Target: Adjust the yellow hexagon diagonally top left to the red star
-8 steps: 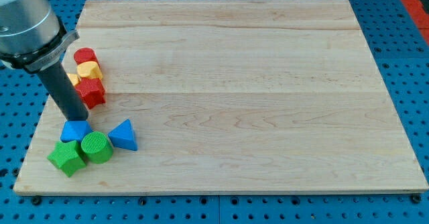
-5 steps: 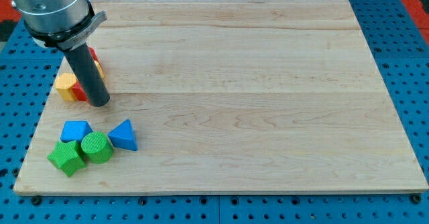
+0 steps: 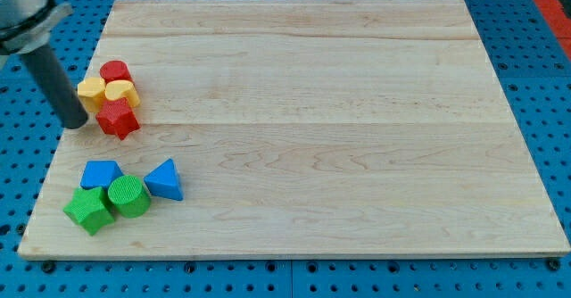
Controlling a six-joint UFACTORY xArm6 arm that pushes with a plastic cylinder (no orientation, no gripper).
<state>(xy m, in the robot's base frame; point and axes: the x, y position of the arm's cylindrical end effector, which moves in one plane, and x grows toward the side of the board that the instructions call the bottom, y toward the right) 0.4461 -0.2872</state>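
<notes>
The red star lies near the board's left edge. Two yellow blocks touch it from above: one at its upper left, which looks like the hexagon, and one right above it. A red cylinder sits above the yellow pair. My tip is at the board's left edge, just left of the red star and below the left yellow block, not clearly touching either.
A cluster lies at the lower left: a blue block, a blue triangle, a green cylinder and a green block. The wooden board rests on a blue pegboard.
My tip swung from above the blue block up to the right of the red star, then to its left. The yellow hexagon moved from the star's left to its upper left.
</notes>
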